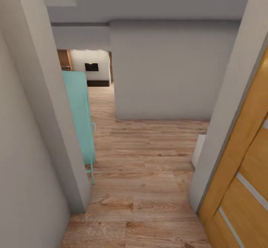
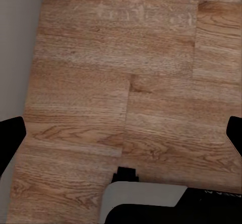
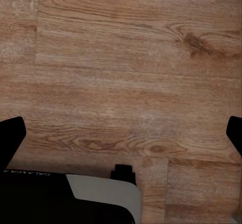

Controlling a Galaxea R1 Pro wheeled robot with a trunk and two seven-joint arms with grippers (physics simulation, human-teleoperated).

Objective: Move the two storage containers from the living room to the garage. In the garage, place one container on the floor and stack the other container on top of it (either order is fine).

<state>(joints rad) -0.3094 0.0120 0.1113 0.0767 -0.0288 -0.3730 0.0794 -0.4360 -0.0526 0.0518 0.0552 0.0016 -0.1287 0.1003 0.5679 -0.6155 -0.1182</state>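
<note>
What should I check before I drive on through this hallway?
1. Left gripper empty: ok, fingers spread wide over bare wood plank floor.
2. Right gripper empty: ok, open, nothing between its fingers.
3. Path ahead: ok, the plank floor runs forward, then left past the grey wall.
4. Left clearance: not ok, the teal object juts out past the wall corner.
5. Right clearance: cannot tell, the orange-brown door sits close at the edge.
6. Containers located: cannot tell from here.

Plank floor open between wall and door.
</note>
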